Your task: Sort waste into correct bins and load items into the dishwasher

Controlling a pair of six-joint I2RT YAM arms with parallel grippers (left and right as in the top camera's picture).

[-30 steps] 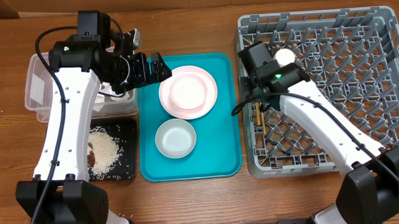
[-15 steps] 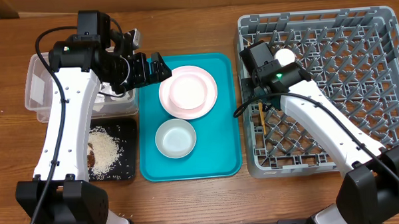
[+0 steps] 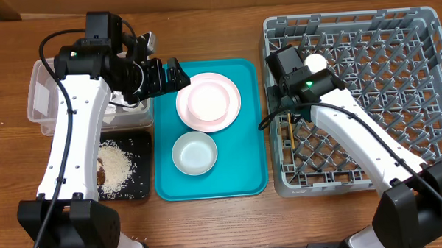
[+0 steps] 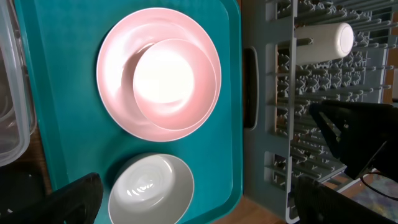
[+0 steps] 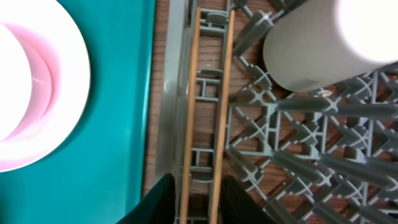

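I'd call this roughly halfway. The big square grey plastic dish rack [image 3: 396, 74] already has the small cream cup [image 3: 316, 62] lying on its side near the back-left corner. The two thin wooden chopsticks [image 5: 190, 112] lie side by side in the channel along its left edge. The right tool [image 5: 200, 200] straddles their middles with a finger close on each side. It's not pinching them.

On the waste side, loose white rice grains [image 3: 119, 168] are heaped in the shallow black plastic tray [image 3: 143, 187], with a brown food scrap [image 3: 101, 174] beside them. The clear rectangular plastic tub [image 3: 37, 93] sits just behind. Something white shows at its edge under the left arm, maybe napkins, but it's mostly hidden. I can't spot any wrapper.

Left to load are the round pale pink plate [image 3: 232, 112] with the pink bowl [image 3: 208, 101] sitting in it, plus the grey-white bowl [image 3: 194, 153] just in front. All three sit on the teal serving tray [image 3: 245, 175], none racked. The left tool [image 3: 169, 76] hangs over that tray's back-left corner — fingers spread wide, holding nothing.

Everything sits on a brown wood-grain counter [image 3: 209, 220] — none of the room shows.
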